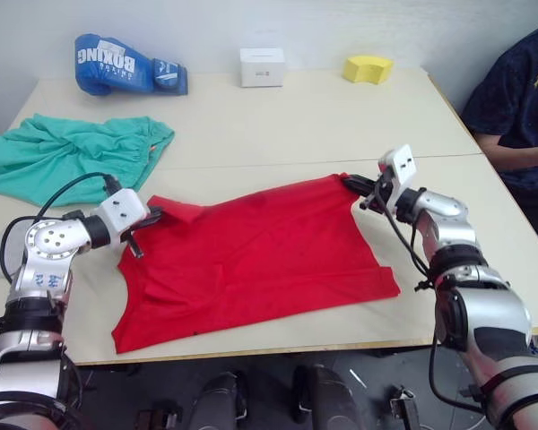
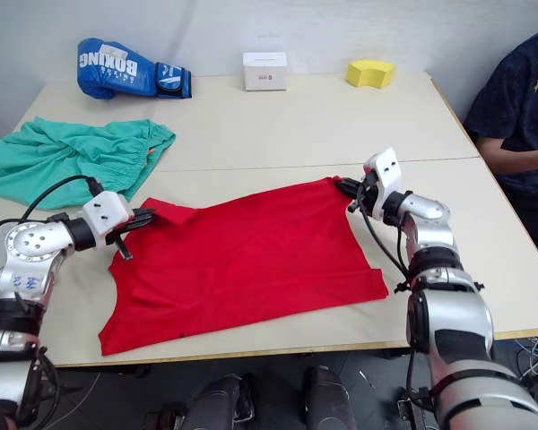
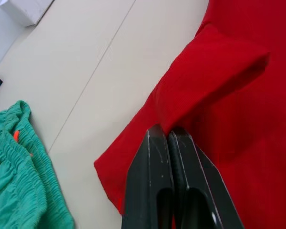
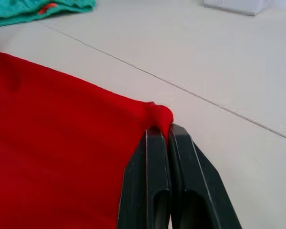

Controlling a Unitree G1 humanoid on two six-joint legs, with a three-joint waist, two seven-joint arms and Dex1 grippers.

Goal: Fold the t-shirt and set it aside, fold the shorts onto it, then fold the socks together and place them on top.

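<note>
both end effectors — left, right — pinch soft red t-shirt corners.

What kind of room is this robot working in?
Probably a lab or test room, not a home: plain pale tables pushed together against a bare wall, unrelated props like a blue boxing glove and a yellow block, and a seated person watching.

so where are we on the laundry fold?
Nothing finished. In hand: the left gripper and right gripper each pinch a far corner of the t-shirt, lying flat, partly folded. Left: shorts sit crumpled on the table; socks not located.
</note>
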